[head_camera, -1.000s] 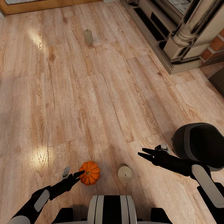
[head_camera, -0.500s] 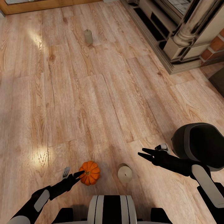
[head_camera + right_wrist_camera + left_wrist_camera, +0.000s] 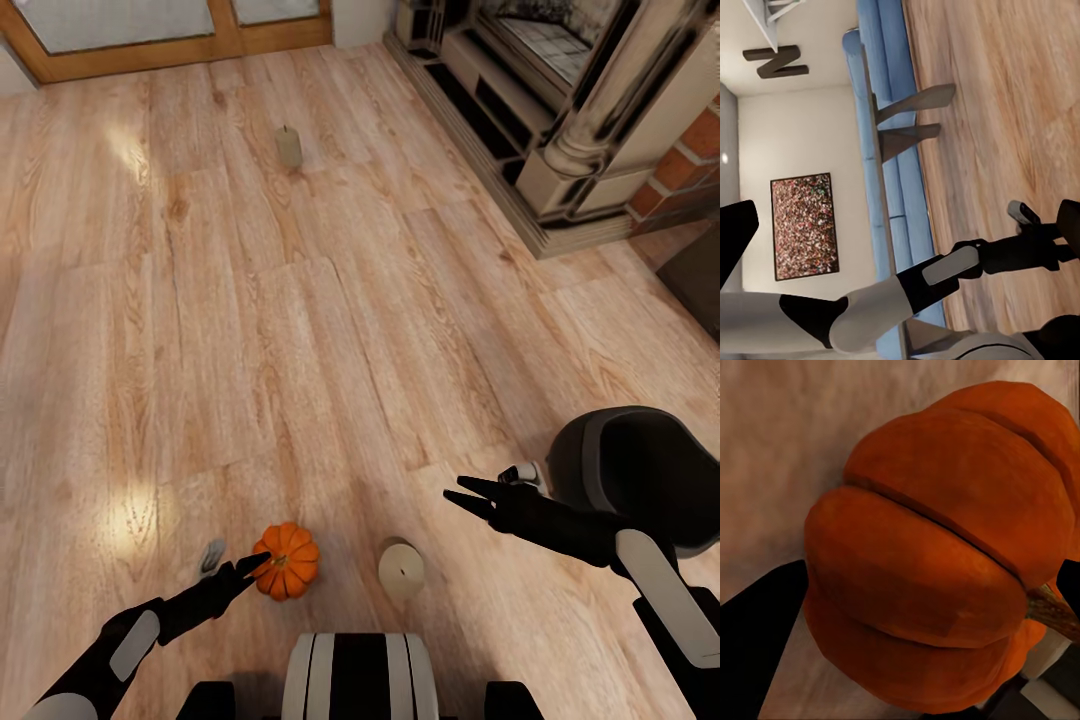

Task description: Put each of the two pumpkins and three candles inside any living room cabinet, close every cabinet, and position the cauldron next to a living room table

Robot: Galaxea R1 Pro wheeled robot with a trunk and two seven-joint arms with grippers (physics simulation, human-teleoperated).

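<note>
One orange pumpkin (image 3: 288,562) is held in my left gripper just ahead of my base. My left gripper (image 3: 236,562) is closed on the pumpkin, a finger on each side of it. In the left wrist view the pumpkin (image 3: 937,562) looms very close between the fingers (image 3: 757,637). A squat candle (image 3: 401,569) stands to the right of the pumpkin. Another candle (image 3: 289,147) stands far up the floor. The black cauldron (image 3: 640,475) sits at the right, behind my right arm. My right gripper (image 3: 465,498) hovers open and empty above the floor, left of the cauldron.
A fireplace surround with a pale column (image 3: 590,120) and a brick edge (image 3: 680,170) fills the upper right. Wood-framed glass doors (image 3: 150,40) run along the top. A dark block (image 3: 700,285) is at the right edge. The right wrist view shows a blue sofa (image 3: 889,112).
The whole head view has shifted down, so the camera tilted up and the doors now show. Arms and pumpkin nearly keep their places, while the candles slide down with the floor.
</note>
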